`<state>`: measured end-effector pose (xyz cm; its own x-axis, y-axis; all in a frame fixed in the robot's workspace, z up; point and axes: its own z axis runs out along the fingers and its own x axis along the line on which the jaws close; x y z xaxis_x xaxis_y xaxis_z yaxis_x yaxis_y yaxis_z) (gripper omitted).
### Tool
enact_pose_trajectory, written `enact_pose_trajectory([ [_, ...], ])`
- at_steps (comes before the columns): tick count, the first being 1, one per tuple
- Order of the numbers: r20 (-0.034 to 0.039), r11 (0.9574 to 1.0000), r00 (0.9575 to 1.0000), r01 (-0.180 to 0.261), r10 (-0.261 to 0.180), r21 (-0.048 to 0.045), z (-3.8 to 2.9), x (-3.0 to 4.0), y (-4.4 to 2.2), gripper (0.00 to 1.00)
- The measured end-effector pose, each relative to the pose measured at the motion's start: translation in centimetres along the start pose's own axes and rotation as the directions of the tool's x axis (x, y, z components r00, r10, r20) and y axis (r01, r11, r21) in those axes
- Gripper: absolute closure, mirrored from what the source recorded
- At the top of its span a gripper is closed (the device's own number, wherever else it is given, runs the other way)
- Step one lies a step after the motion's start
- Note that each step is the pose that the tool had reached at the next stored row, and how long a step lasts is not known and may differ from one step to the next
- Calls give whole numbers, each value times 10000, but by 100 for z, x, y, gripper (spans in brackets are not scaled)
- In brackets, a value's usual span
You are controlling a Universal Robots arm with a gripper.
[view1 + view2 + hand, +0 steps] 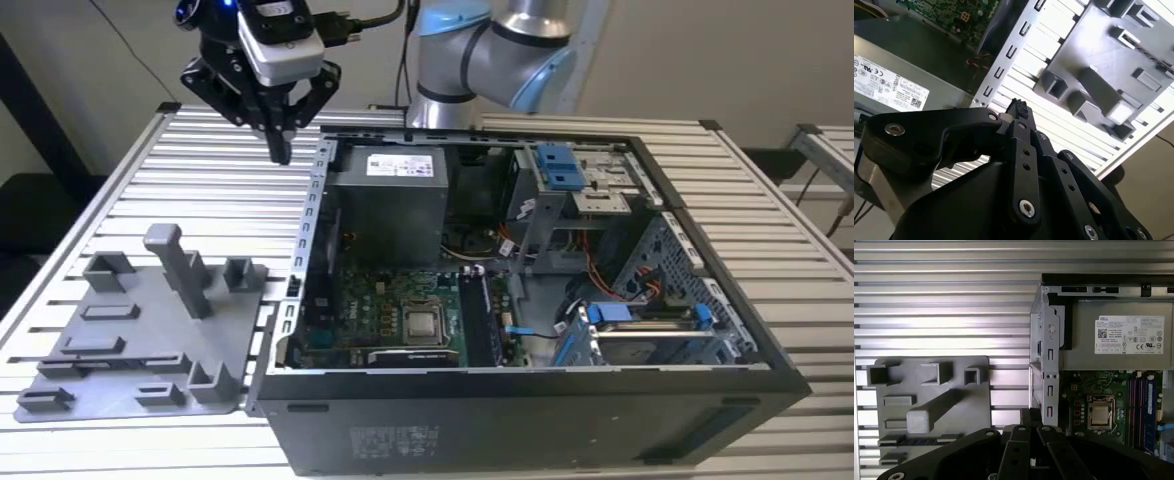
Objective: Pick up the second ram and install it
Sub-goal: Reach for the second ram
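Gripper (279, 148) is hovering above the slatted table (147, 180), fingers pinched together with nothing visible between them, beside the computer case (318, 215); descending off-line risks clipping its wall.

We see a ribbed, bright metal table (120, 175); the fixture (134, 345) is matt grey plastic. The power-supply box (387, 205) looks dull grey metal; the gripper (278, 148), matt black.
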<state>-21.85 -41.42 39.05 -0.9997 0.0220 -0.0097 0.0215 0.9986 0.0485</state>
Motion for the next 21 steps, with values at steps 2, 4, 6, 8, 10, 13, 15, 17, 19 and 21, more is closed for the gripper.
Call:
enact_pose_trajectory([
  [2,0,10000,10000,-1,1,0,0,42,-3,89],
  [4,1,10000,10000,-1,1,0,0,83,-8,89],
  [6,1,10000,10000,0,0,0,0,126,-12,89],
  [8,0,10000,10000,-1,1,0,0,169,-17,89],
  [10,0,10000,10000,0,0,0,0,214,-22,89],
  [13,1,10000,10000,-1,1,0,0,282,-32,89],
  [15,0,10000,10000,0,0,0,-1,329,-38,89],
  [17,0,10000,10000,0,0,0,-1,378,-42,89],
  [19,0,10000,10000,0,0,0,-2,422,-44,89],
  [21,0,10000,10000,0,0,0,-2,464,-46,89],
])
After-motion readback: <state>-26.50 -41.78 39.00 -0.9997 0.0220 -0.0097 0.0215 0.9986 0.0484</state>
